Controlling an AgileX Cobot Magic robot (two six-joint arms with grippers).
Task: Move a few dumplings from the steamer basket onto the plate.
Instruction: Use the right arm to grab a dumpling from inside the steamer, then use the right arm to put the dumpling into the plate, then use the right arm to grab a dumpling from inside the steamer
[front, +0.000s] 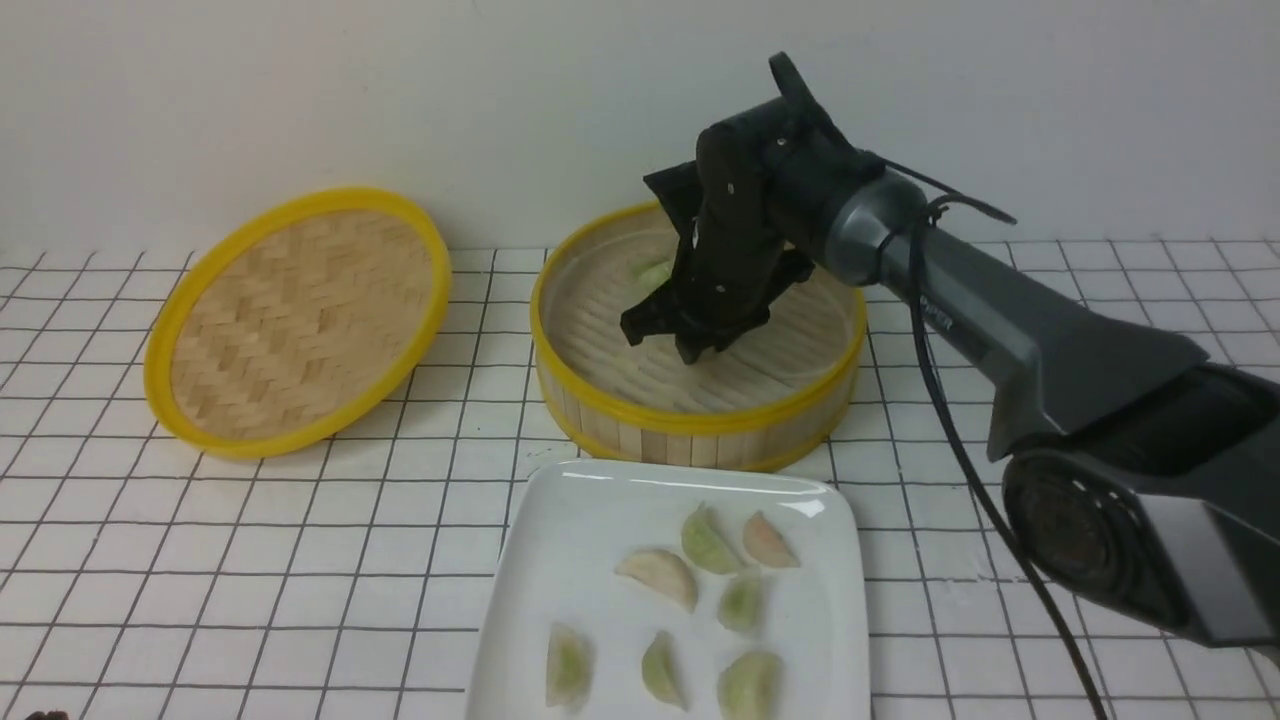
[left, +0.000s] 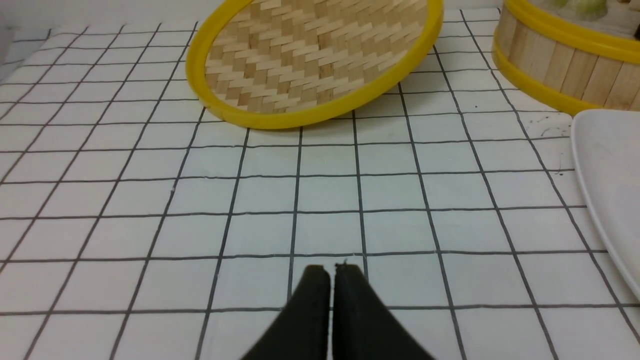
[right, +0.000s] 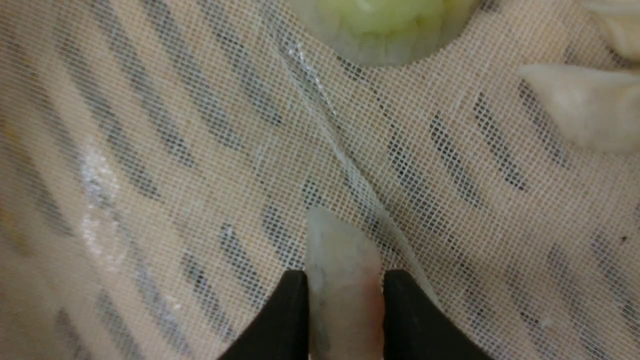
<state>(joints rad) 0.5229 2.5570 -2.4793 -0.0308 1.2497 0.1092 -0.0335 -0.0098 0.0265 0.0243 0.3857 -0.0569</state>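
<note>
Dumpling (right: 339, 245) clamped in right end effector (right: 342, 281), its lower end cut off.

- Flat white worktop (front: 300, 560): a regular grid of thin dark lines.
- Round, deep bamboo steamer basket (front: 700, 425): pale tan vertical slats between bright yellow rims.
- Fine whitish mesh liner (right: 150, 150) on the basket floor: dark slits between the slats show through it in stripes.
- Shallow round woven bamboo lid (front: 300, 320): tan herringbone weave with a yellow rim.
- Glossy rounded-square ceramic plate (front: 560, 560): plain white.
- Small crescent-shaped dumplings on the plate (front: 706, 540): mostly pale green, one whitish-beige, one pinkish-orange.
- Translucent dumpling between the right fingers (right: 342, 280): greyish-white with a pink flush.
- Right fingers (right: 285, 320) and left fingers (left: 310, 315): matt black.
</note>
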